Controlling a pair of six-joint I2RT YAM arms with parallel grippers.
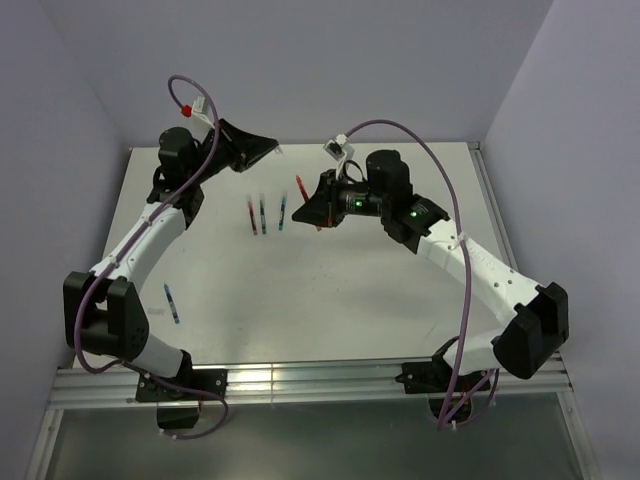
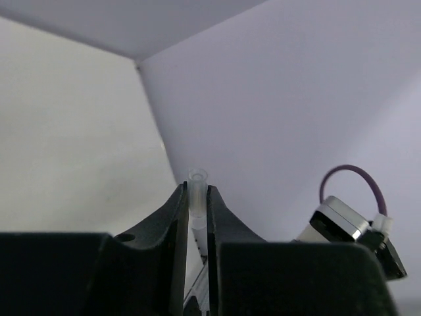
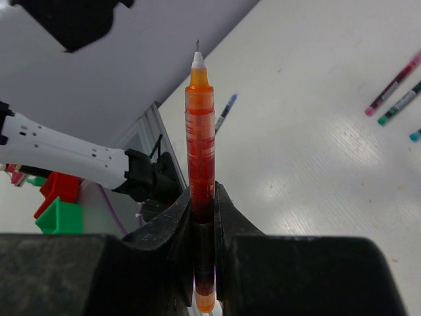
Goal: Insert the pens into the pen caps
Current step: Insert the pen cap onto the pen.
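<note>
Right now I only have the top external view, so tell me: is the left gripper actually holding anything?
Observer: Yes. In the left wrist view, the left gripper is shut on a slim translucent whitish plastic pen cap.
Operator: Which way does its open end face?
Observer: Outward, away from the wrist camera. Its round rim shows beyond the gripper.
Operator: And the right one?
Observer: The right gripper is shut low on the barrel of a translucent orange-red plastic pen. The pen's white nib is bare and pointing outward.
</note>
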